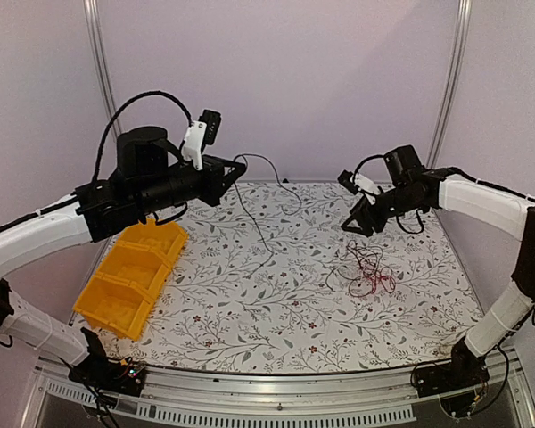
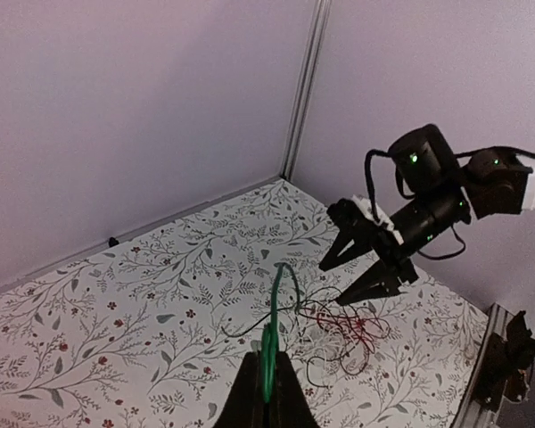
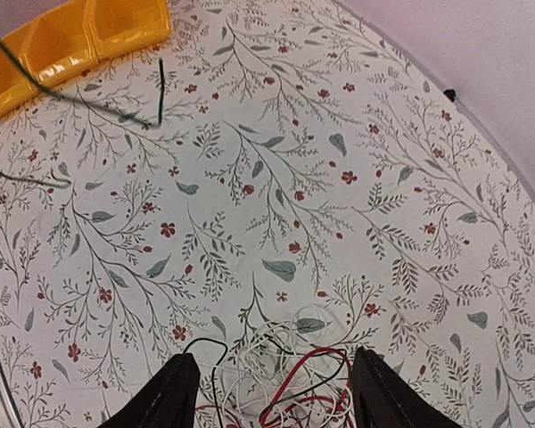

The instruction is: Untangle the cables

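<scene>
The cables lie as a tangle [image 1: 370,269] of thin red, black and white wires on the right side of the floral table. My right gripper [image 1: 357,230] hovers just above and behind it, open. In the right wrist view the tangle [image 3: 290,379] sits between the spread fingers [image 3: 176,397] without touching them. My left gripper [image 1: 238,169] is raised at the centre-left. It is shut on a thin green cable [image 2: 279,308] that arcs away and trails down to the table [image 1: 257,227]. From the left wrist the tangle [image 2: 349,328] lies below the right gripper [image 2: 357,272].
A yellow bin [image 1: 129,276] with compartments stands on the left side of the table, under the left arm. It also shows top left in the right wrist view as the yellow bin [image 3: 67,40]. Purple walls close off the back and sides.
</scene>
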